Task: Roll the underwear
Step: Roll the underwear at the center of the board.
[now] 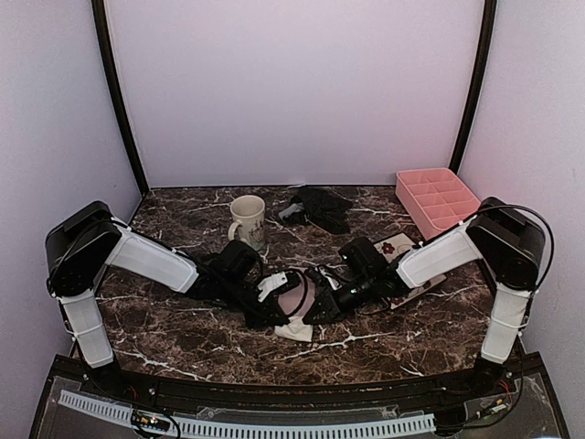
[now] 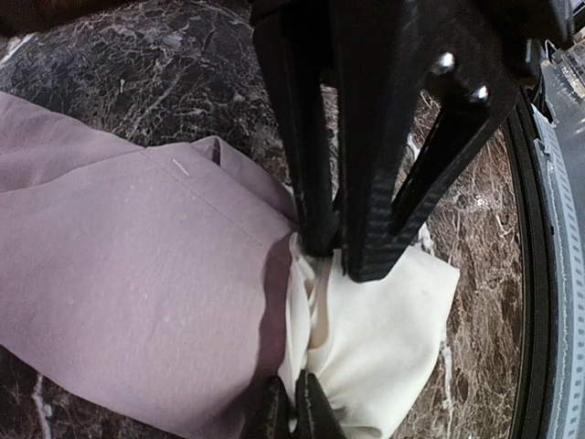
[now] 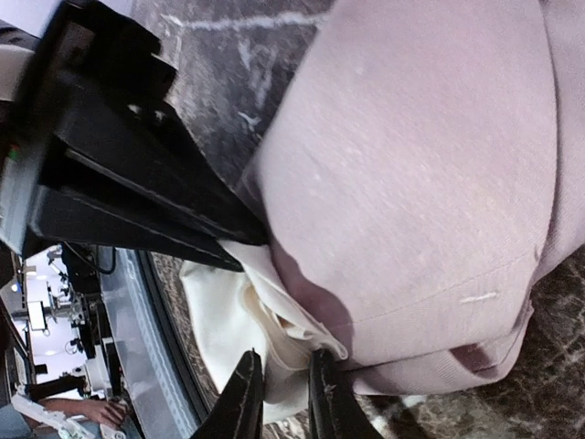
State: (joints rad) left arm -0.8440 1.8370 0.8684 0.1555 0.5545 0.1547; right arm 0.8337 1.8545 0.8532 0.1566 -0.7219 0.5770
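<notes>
The table (image 1: 183,320) is dark brown marble with thin white veins. At its near middle, the pale pink and white cloth underwear (image 2: 137,274) is dusty pink over most of its surface and creamy white at its near end, with a short white stitch mark on the pink. The left hand (image 2: 292,407) and the right hand (image 3: 285,398) are black. The left arm (image 1: 151,261) and right arm (image 1: 439,256) have white shells between black joints. At the far middle, the black ribbed cloth underwear (image 1: 322,207) shows a grey patch. To its left is a cream ceramic mug (image 1: 248,219). At the far right is a coral-pink plastic compartment tray (image 1: 437,199), and nearer than it a white square plate (image 1: 395,247) with red flowers. The walls (image 1: 292,91) are pale lilac.
</notes>
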